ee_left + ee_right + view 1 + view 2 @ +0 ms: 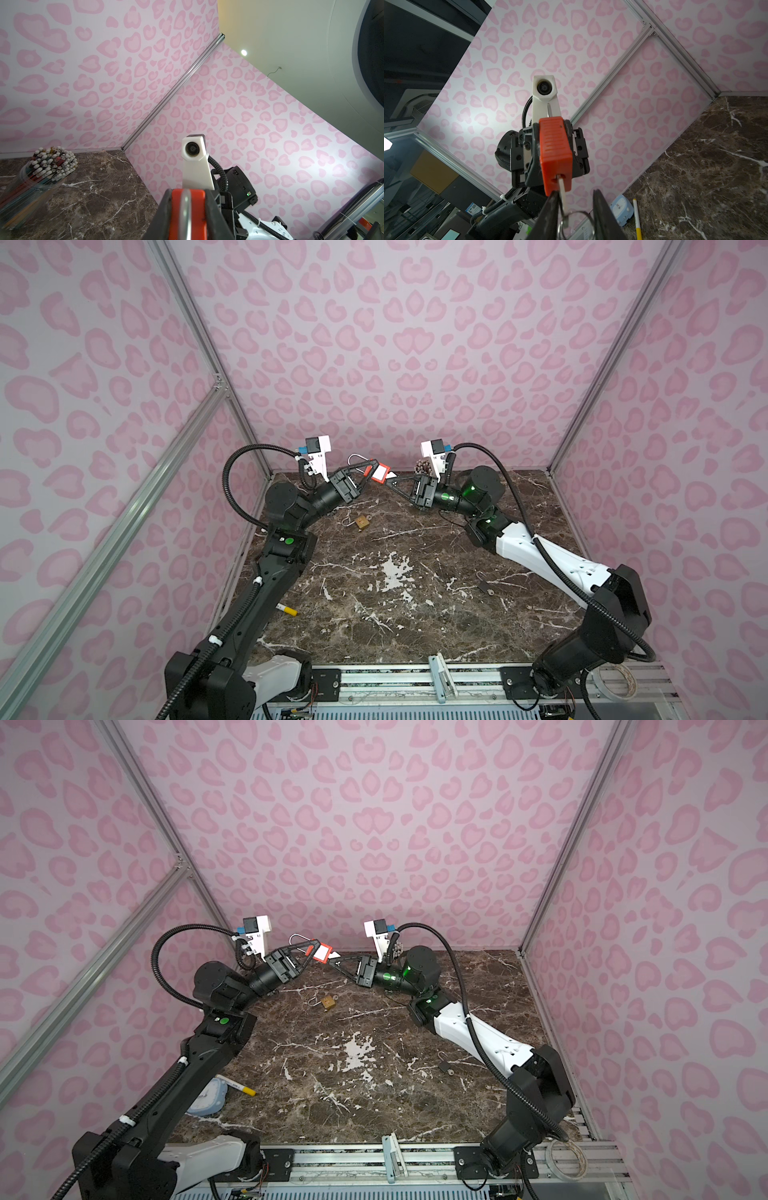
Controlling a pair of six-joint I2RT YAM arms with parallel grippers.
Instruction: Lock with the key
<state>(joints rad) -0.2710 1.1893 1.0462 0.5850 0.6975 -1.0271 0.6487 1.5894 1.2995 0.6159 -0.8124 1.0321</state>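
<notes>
Tabletop (415, 635) is carrying everything, with two arms meeting above its far edge, the left one blocking a pale blue object (208, 1098) from a top view and the right wrist camera covering most of the one pencil cup (41, 172). The left gripper (371, 471) is clamping the single red padlock (382, 473) aloft, while the right gripper (574, 193) is flanking the one key (561, 191) sitting in the keyhole, jaws apart, its ring running out of frame. Two more are lying on the marble, a brass padlock (363, 522) and a small dark padlock (483, 587), and one marker (287, 610) is poking from behind the left arm.
</notes>
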